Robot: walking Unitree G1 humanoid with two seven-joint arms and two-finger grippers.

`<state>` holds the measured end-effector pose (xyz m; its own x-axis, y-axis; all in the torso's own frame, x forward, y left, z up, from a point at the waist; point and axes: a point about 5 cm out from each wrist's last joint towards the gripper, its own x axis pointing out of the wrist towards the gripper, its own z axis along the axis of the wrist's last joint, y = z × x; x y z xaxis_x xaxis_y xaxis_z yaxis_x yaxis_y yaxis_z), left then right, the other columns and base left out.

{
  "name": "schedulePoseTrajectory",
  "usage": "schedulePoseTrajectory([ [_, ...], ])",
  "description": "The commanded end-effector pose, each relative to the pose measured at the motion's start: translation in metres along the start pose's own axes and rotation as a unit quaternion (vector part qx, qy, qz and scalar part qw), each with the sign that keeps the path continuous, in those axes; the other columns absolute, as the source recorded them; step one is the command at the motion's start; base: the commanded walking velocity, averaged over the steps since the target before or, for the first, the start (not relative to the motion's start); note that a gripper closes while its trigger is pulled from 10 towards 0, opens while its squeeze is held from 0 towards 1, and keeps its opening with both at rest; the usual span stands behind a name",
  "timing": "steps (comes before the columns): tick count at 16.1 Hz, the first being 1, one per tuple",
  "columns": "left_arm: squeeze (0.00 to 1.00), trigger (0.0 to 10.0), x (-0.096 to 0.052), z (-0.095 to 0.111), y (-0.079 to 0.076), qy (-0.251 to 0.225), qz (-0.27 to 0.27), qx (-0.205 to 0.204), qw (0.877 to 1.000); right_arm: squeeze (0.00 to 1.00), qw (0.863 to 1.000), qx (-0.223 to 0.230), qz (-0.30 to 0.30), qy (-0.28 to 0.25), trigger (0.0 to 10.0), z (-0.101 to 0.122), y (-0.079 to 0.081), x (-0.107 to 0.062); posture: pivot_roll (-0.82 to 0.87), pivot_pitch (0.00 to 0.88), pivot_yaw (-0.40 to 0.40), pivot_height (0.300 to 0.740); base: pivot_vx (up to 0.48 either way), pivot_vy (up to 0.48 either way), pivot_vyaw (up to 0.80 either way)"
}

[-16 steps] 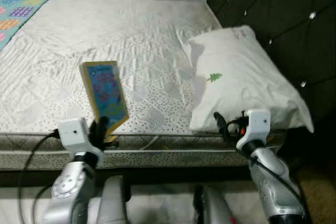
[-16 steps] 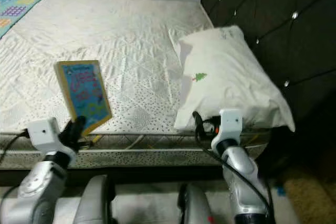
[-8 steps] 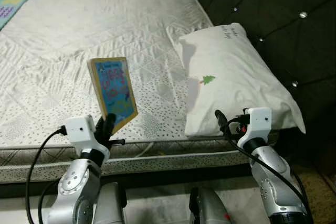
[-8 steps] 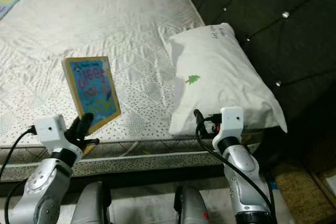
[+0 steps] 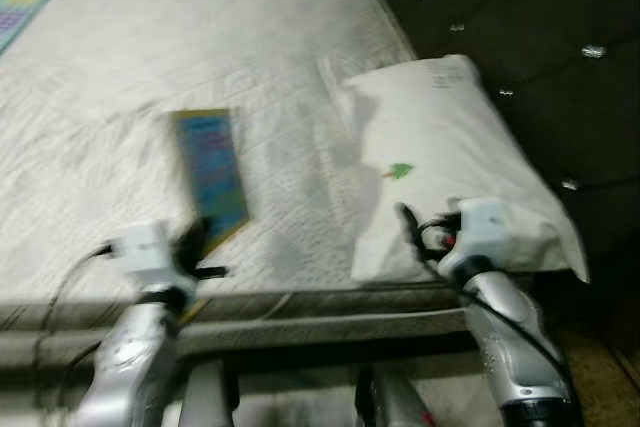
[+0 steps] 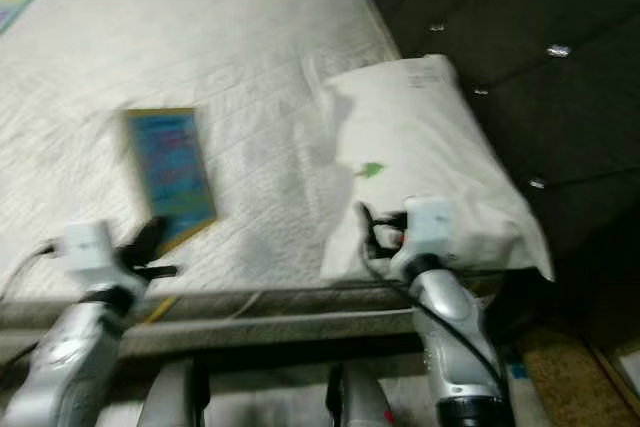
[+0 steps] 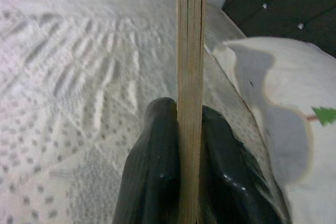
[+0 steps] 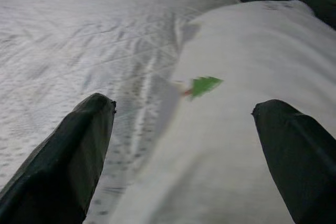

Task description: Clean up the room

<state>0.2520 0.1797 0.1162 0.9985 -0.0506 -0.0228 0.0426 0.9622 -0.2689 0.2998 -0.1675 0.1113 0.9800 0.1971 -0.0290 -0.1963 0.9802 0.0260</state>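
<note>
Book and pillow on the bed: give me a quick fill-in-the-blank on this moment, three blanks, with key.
1. The left gripper is shut on the ____, its jaws pinching the lower edge.
2. The right gripper hangs with jaws ____ in front of the pillow.
3. The small motif printed on the pillow is a green ____.

Missing words: book; open; tree

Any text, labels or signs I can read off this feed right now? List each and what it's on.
Book cover, held in the left pincer: coloured lettering, too blurred to read.
Pillow, top corner: a small dark printed mark, too blurred to read.
Pillow, middle: a small green tree picture, no words on it.
Nothing else legible; the right pincer is open by the pillow.
</note>
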Motion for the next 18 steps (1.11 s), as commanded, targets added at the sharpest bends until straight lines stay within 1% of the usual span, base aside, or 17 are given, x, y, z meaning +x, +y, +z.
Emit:
schedulePoseTrajectory([
  [1,0.00,10.0,0.004,0.006,-0.017,-0.018,-0.033,-0.009,0.999,0.00,1.000,-0.007,-0.023,0.008,10.0,-0.003,-0.015,-0.006,-0.04,0.097,-0.072,0.585,0.352,0.000,0.00],
  [5,0.00,10.0,0.005,0.006,-0.017,-0.017,-0.032,-0.008,0.999,0.00,1.000,-0.007,-0.025,0.009,10.0,-0.003,-0.015,-0.006,-0.04,0.100,-0.069,0.585,0.322,0.000,0.00],
  [8,0.00,10.0,0.006,0.005,-0.016,-0.015,-0.025,-0.007,1.000,0.00,1.000,-0.008,-0.023,0.009,10.0,-0.004,-0.016,-0.006,-0.05,0.099,-0.070,0.585,0.000,0.000,0.00],
  [9,0.00,10.0,0.006,0.005,-0.016,-0.014,-0.025,-0.008,1.000,0.00,1.000,-0.008,-0.022,0.009,10.0,-0.003,-0.016,-0.006,-0.04,0.099,-0.071,0.581,0.000,0.000,0.00],
  [10,0.00,10.0,0.007,0.004,-0.015,-0.010,-0.019,-0.013,1.000,0.00,1.000,-0.008,-0.021,0.009,10.0,-0.003,-0.016,-0.006,-0.05,0.100,-0.073,0.566,0.000,0.000,0.00],
  [12,0.00,10.0,0.012,0.001,-0.010,0.006,0.001,-0.026,1.000,0.00,1.000,-0.010,-0.018,0.007,10.0,-0.002,-0.016,-0.006,-0.05,0.102,-0.078,0.543,0.000,0.000,0.00],
  [15,0.00,10.0,0.019,-0.007,-0.010,0.046,0.007,-0.080,0.996,0.00,1.000,-0.018,-0.021,0.009,10.0,-0.002,-0.020,-0.007,-0.07,0.105,-0.085,0.539,0.000,0.000,0.00],
  [16,0.00,10.0,0.019,-0.009,-0.015,0.063,-0.013,-0.106,0.992,0.00,0.999,-0.025,-0.020,0.010,10.0,-0.001,-0.021,-0.008,-0.07,0.107,-0.088,0.539,0.000,0.000,0.00],
  [18,0.00,10.0,0.018,-0.015,-0.016,0.101,-0.032,-0.150,0.983,0.00,0.999,-0.032,-0.017,0.010,10.0,-0.001,-0.023,-0.009,-0.07,0.111,-0.098,0.539,0.000,0.000,0.00],
])
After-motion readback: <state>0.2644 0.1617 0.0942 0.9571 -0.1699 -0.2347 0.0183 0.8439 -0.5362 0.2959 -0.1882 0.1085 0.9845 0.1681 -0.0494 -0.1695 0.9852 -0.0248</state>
